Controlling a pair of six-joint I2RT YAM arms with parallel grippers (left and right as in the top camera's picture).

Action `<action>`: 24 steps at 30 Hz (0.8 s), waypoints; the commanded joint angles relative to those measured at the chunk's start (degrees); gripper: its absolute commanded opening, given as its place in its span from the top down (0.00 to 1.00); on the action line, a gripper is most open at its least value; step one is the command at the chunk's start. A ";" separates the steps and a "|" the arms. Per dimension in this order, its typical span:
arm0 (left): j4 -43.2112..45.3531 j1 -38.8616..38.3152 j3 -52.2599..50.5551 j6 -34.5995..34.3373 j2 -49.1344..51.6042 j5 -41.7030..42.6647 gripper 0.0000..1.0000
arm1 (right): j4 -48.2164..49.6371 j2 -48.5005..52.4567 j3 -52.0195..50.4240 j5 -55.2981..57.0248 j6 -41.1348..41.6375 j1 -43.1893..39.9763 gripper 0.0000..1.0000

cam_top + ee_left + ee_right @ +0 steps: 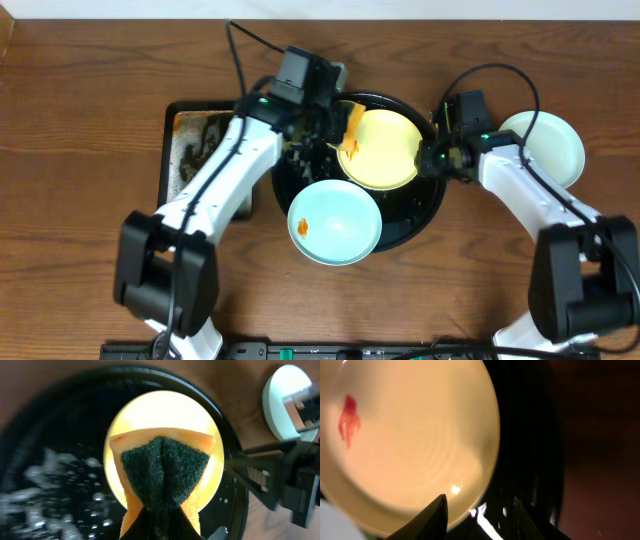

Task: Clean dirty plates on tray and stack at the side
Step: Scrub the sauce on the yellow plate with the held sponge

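While the left fingers (150, 530) are pinching the sponge (162, 470) over the yellow plate (383, 150), which is lying in the tray's (415, 210) far right part, the right fingers (432, 517) are standing apart astride that plate's rim, not yet clamping. The plate is looking stiff, light and glossy, and droplets are dotting the tray, so it is likely slippery. Its thin rim at the tray's right edge is offering the surest hold against scrubbing.

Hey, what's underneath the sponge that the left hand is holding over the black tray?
The pale yellow plate, lying in the black tray. The sponge hides the plate's middle from the left wrist camera; overhead, an orange smear shows beside the sponge.
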 commanded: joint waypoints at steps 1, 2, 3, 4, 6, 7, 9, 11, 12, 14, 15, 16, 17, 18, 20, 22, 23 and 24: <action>0.76 -2.08 0.81 -4.55 3.82 0.33 0.93 | 2.16 4.00 0.22 -0.44 1.57 0.13 0.60; 0.94 -2.60 0.81 -5.09 4.63 0.35 0.93 | 2.80 4.85 0.22 -0.42 1.57 0.11 0.60; 1.14 -3.34 0.81 -5.29 5.90 0.37 0.93 | 3.74 6.05 0.22 -0.44 1.60 0.11 0.62; 1.16 -3.85 0.81 -5.27 6.64 0.35 0.93 | 4.59 6.91 0.22 -0.44 1.57 0.11 0.64; 1.51 -4.63 0.81 -5.27 7.80 0.35 0.93 | 5.99 8.13 0.22 -0.44 1.62 0.11 0.69; 1.68 -5.01 0.81 -5.25 8.15 0.33 0.92 | 6.47 8.46 0.22 -0.44 1.64 0.09 0.70; 2.23 -5.49 0.81 -5.25 8.79 0.33 0.93 | 7.37 8.85 0.22 -0.44 1.68 -0.02 0.73; 2.99 -5.84 0.81 -5.25 9.42 0.33 0.93 | 8.37 8.83 0.22 -0.24 1.77 -0.02 0.73; 3.34 -5.84 0.81 -5.25 9.64 0.33 0.93 | 9.11 8.83 0.22 -0.11 1.77 -0.02 0.73; 3.58 -5.84 0.81 -5.22 9.88 0.28 0.93 | 10.14 8.83 0.22 0.07 1.77 -0.15 0.80; 3.76 -5.84 0.81 -5.22 10.03 0.02 0.92 | 10.45 8.83 0.22 0.22 2.16 -0.26 0.89; 3.91 -5.84 0.81 -5.22 10.10 -0.39 0.92 | 10.43 8.83 0.22 0.44 2.47 -0.28 0.94; 3.98 -5.86 0.81 -5.22 10.23 -0.92 0.93 | 10.36 8.83 0.22 0.44 2.49 -0.28 0.95; 4.17 -5.97 0.81 -5.22 10.38 -1.46 0.92 | 10.19 8.83 0.22 0.42 2.49 -0.31 0.96; 5.01 -6.14 0.66 -5.20 10.99 -1.90 0.92 | 10.05 8.83 0.22 0.44 2.45 -0.31 0.96; 5.75 -6.43 0.61 -5.20 11.74 -2.23 0.92 | 10.10 8.83 0.22 0.44 2.45 -0.31 0.96; 6.01 -6.54 0.61 -5.20 12.41 -2.95 0.92 | 10.08 8.83 0.22 0.44 2.45 -0.31 0.96; 6.14 -6.60 0.61 -5.25 13.05 -3.89 0.92 | 10.05 8.83 0.22 0.44 2.45 -0.31 0.96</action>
